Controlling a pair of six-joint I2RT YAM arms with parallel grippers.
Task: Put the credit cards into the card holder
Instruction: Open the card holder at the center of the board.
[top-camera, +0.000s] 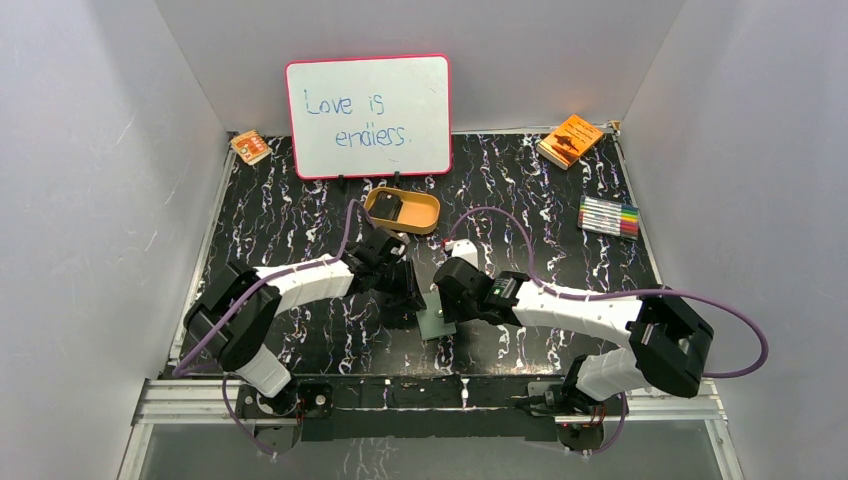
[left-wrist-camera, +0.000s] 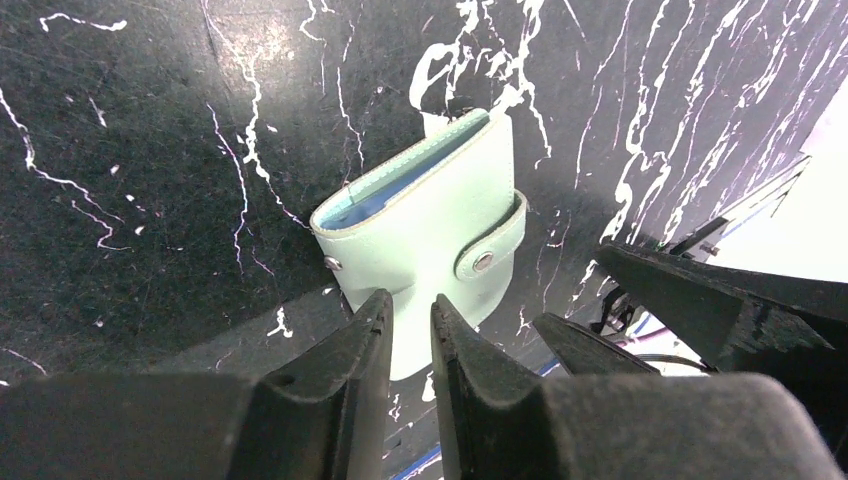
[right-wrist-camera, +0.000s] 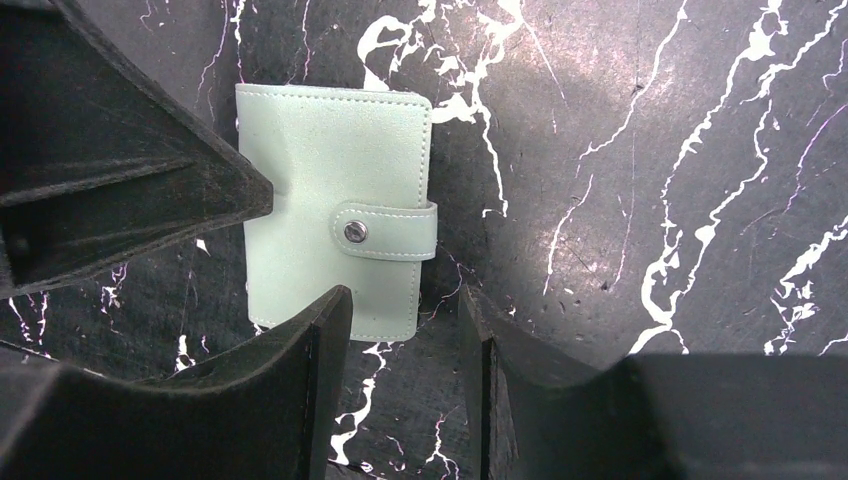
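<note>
The sage-green card holder (top-camera: 437, 322) lies flat and snapped closed on the black marbled table, between my two grippers. My left gripper (left-wrist-camera: 410, 305) hovers over its near edge with the jaws only a narrow gap apart. The green cover (left-wrist-camera: 440, 225) shows through that gap and nothing is pinched. My right gripper (right-wrist-camera: 405, 300) stands open just off the holder's corner (right-wrist-camera: 335, 215), holding nothing. The left gripper's fingers (right-wrist-camera: 130, 170) reach the holder's far side in the right wrist view. The credit cards (top-camera: 388, 207) show as a dark flat patch in the tan oval tray (top-camera: 420, 212) behind the arms.
A whiteboard (top-camera: 368, 115) stands at the back. An orange booklet (top-camera: 570, 140) lies at the back right, a pack of markers (top-camera: 608, 216) at the right, and a small orange packet (top-camera: 250, 147) at the back left. White walls close in both sides.
</note>
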